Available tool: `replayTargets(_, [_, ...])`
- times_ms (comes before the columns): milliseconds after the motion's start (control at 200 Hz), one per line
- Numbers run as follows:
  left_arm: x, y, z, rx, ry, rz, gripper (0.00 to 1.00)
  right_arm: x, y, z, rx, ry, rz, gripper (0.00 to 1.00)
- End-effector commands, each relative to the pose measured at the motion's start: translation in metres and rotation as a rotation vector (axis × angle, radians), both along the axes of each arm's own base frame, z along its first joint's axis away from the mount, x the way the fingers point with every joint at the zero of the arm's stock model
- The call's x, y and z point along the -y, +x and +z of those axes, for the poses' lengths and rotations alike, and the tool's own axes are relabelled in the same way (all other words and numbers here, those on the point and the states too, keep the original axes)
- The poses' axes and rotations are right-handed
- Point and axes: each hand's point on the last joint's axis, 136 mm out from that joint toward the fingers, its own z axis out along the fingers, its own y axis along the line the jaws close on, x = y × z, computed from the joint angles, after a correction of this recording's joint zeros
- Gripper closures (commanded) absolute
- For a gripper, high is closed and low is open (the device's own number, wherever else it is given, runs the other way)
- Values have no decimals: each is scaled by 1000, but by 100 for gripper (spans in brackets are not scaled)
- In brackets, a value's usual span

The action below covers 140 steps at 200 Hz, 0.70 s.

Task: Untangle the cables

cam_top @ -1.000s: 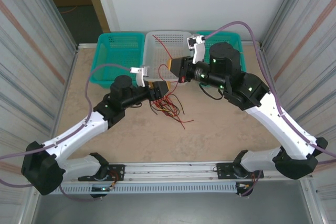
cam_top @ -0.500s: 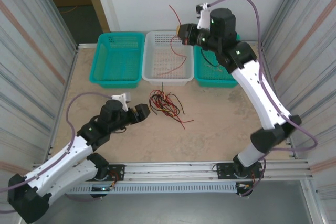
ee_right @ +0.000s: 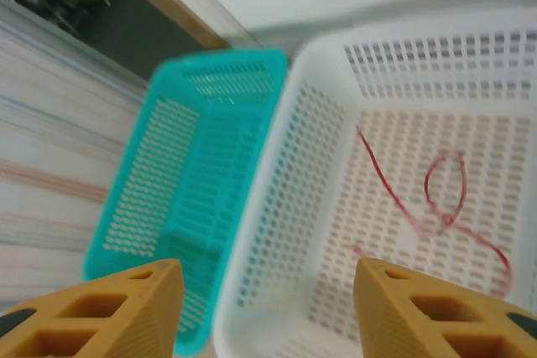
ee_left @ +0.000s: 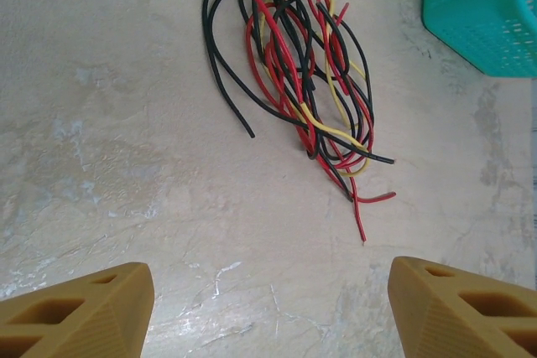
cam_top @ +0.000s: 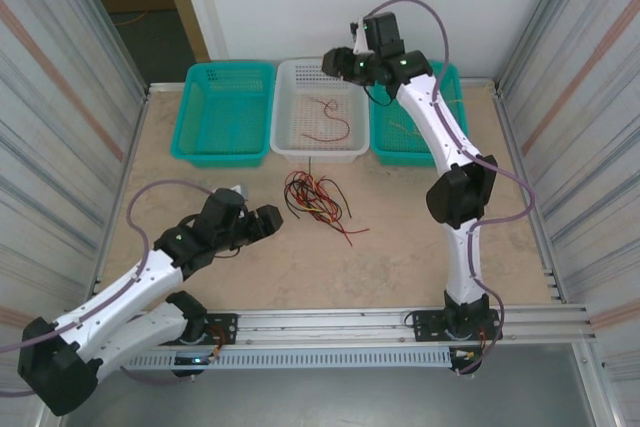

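right gripper (ee_right: 267, 291): open, empty, over far white basket (ee_right: 270, 173) with one red cable (ee_right: 377, 165) inside.
left gripper (ee_left: 268, 291): open, just near of tangled cables (ee_left: 302, 81).
advice: i'd pinch one free end, draw slowly.

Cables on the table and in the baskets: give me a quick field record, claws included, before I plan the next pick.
tangle: red, black and yellow cables heaped on the table, just in front of the white basket
sorted: one red cable lying loose in the white basket
left claw: open, empty, low over the table, short of the tangle
right claw: open, empty, above the white basket
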Motion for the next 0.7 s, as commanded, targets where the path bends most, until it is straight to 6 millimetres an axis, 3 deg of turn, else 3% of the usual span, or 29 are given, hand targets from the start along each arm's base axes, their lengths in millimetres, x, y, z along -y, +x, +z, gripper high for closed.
replayTargets(0, [-3, 6, 8, -8, -1, 15, 25, -11, -61, 17, 60, -89, 67, 39])
replayTargets(50, [-4, 8, 8, -14, -7, 18, 25, -13, -86, 4, 50, -106, 79, 36])
replayTargets(155, [-4, 13, 11, -10, -32, 15, 25, -11, -138, -45, -37, -134, 109, 33])
replayTargets(255, [-2, 15, 15, -5, -42, 10, 25, -15, -174, -90, -142, -159, 165, 31])
replayTargets(476, [-2, 9, 13, -26, -61, 15, 27, -18, -199, -178, -323, -336, 208, 36])
replayTargets(696, [-8, 0, 9, -41, -80, 35, 29, -30, -217, -219, -431, -404, 304, 48])
